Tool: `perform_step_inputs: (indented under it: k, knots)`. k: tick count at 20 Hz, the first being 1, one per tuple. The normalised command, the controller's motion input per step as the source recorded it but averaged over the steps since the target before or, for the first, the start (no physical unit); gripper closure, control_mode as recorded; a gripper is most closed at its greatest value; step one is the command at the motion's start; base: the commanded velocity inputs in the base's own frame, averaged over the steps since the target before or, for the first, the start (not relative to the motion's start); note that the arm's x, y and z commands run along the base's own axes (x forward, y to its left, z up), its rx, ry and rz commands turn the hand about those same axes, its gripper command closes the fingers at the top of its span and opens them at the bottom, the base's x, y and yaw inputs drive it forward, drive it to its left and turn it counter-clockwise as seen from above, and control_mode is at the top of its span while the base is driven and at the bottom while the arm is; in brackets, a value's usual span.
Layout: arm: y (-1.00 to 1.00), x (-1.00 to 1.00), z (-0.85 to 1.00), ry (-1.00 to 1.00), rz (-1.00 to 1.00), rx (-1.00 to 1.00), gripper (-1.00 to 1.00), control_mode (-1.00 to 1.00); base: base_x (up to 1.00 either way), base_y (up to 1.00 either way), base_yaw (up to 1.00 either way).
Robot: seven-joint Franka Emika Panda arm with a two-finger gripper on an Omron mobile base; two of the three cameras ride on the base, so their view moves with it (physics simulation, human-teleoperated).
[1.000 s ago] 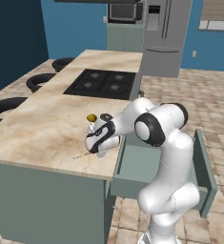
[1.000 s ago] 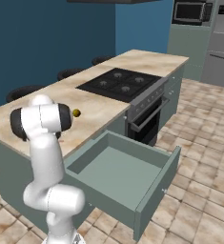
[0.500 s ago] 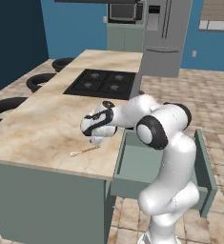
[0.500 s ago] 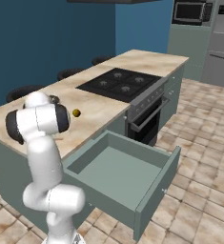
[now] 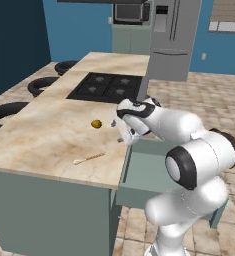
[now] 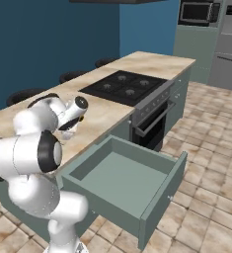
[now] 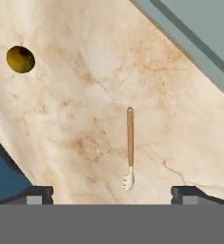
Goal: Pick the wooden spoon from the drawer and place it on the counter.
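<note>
Veined beige marble counter (image 5: pixel 49 135) bears slim wooden spoon (image 7: pixel 129 147).

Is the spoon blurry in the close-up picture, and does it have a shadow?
In the hand view the wooden spoon is fairly sharp, its pale end distinct, and it casts no clear shadow on the counter. In the left base view it is a thin streak, too small for detail. The light is flat in both, without glare.
</note>
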Motion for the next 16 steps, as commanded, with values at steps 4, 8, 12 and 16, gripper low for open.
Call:
perform_step_inputs:
  k: [4,8,12,16]
  knots:
    - [-1.0,-0.89,0.42,-0.07,0.1,-0.16,-1.0,-1.0,0.0,0.0,0.0]
    - [-1.0,-1.0,-0.08,-0.1,0.09,-0.4,-1.0,-1.0,0.0,0.0,0.0]
    - [-0.92,-1.0,-0.54,-0.16,0.05,-0.49,-1.0,-1.0,0.0,0.0,0.0]
    - [-0.68,-0.98,-0.6,-0.07,0.07,-0.49,-1.0,-1.0,0.0,0.0,0.0]
